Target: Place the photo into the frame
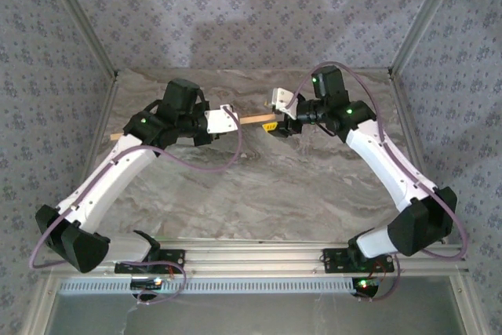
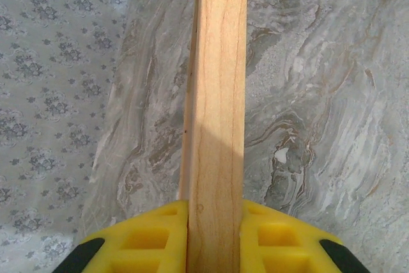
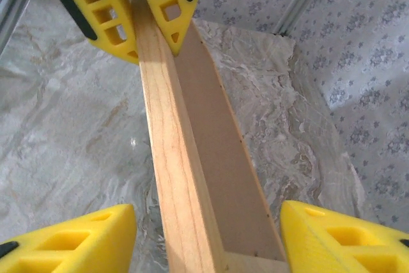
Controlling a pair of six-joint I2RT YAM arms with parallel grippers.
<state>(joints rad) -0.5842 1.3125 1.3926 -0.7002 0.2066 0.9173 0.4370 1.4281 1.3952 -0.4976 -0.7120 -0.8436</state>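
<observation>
The step in hand looks like steadying the frame [image 2: 216, 94] between the two arms so that it can be turned or laid down for loading. It is held on edge, near the middle of the top external view, above the marbled desk [image 1: 259, 194]. I cannot tell whether its lower edge touches the desk.

The left fingers [image 2: 153, 244] are clamped on the frame's light wooden rail, one yellow pad pressed to each side at the bottom of the left wrist view. From there the rail runs straight up the picture.

The right fingers [image 3: 70, 241] stand spread apart in the lower corners of the right wrist view. The rail passes between them and a clear gap shows on the lower-left side, so they hold nothing. In that view a brown board [image 3: 217, 145] lies inside the frame. I cannot tell whether the photo sits behind it.

Judging from this, the next move calls for the right fingers to close squarely on the rail. They should be centred first, so the thin edge is not twisted against the left hold
</observation>
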